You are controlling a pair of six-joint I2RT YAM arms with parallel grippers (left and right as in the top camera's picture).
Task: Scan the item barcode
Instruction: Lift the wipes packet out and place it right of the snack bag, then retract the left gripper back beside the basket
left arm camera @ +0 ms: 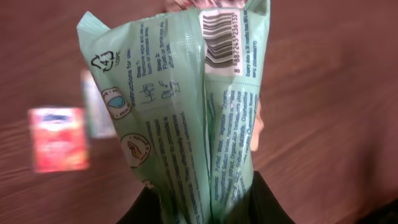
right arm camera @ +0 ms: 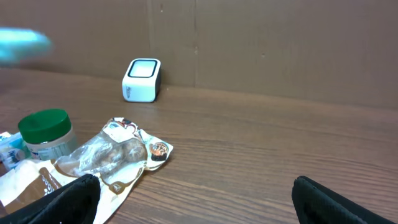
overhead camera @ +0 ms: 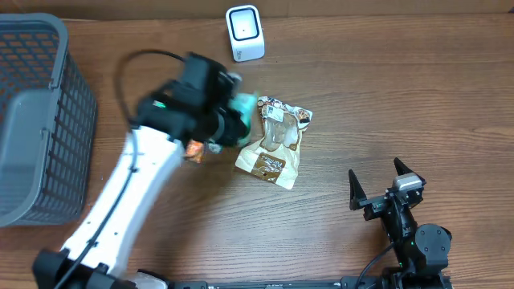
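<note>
A brown wood-grain tabletop (overhead camera: 401, 104) is seen in every view, its grain running side to side. Along its far edge it is backed by a plain brown board wall (right arm camera: 280, 43) marked by vertical seams. Soft, even light is reflected faintly off the wood.

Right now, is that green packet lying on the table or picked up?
Picked up. The left gripper is shut on the green packet, its barcode facing the wrist camera, with the table blurred well behind it.
</note>
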